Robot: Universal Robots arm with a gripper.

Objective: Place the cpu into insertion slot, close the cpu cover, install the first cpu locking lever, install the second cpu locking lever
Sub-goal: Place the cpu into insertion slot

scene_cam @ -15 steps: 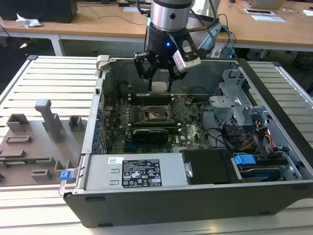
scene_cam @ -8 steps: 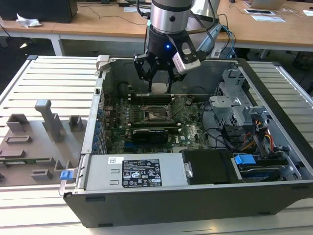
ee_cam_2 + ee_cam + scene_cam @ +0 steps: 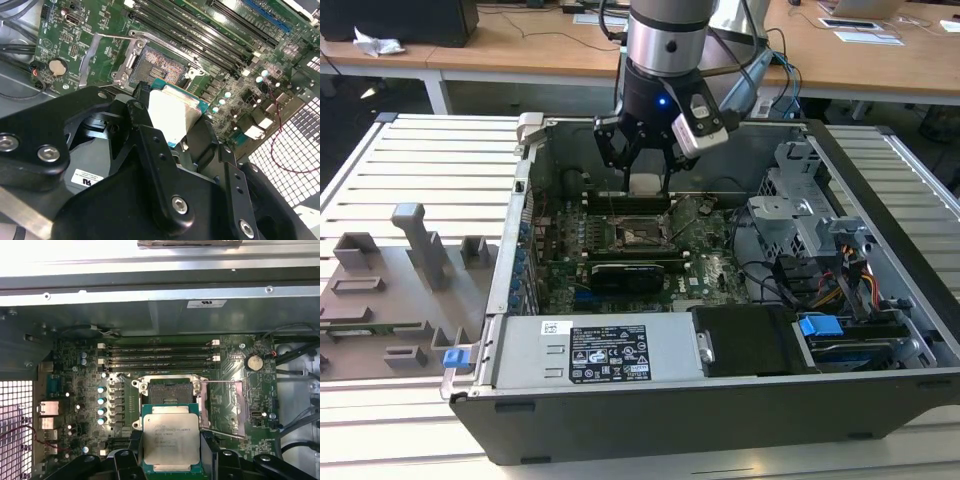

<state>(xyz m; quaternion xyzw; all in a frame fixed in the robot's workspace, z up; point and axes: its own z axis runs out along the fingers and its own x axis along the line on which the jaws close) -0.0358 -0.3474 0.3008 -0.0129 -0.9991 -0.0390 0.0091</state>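
landmark: insertion slot [image 3: 170, 390], on the board inside the case [image 3: 880, 420]
cpu [image 3: 171, 440]: above slot, not in it, between end effector [image 3: 644, 178] fingers
memory slots [image 3: 160, 357]: between slot and case wall
power supply [image 3: 590, 350]: in front of slot, exterior view
drive cage [image 3: 800, 200]: exterior view's right of slot
fixture tray [image 3: 390, 290]: on surface [image 3: 420, 150], exterior view's left of slot, outside case

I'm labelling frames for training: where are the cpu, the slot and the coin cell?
cpu [image 3: 171, 440]: first wrist view, middle of its metal top.
slot [image 3: 170, 391]: first wrist view, middle of its dark bed.
coin cell [image 3: 255, 362]: first wrist view, middle of its round face.
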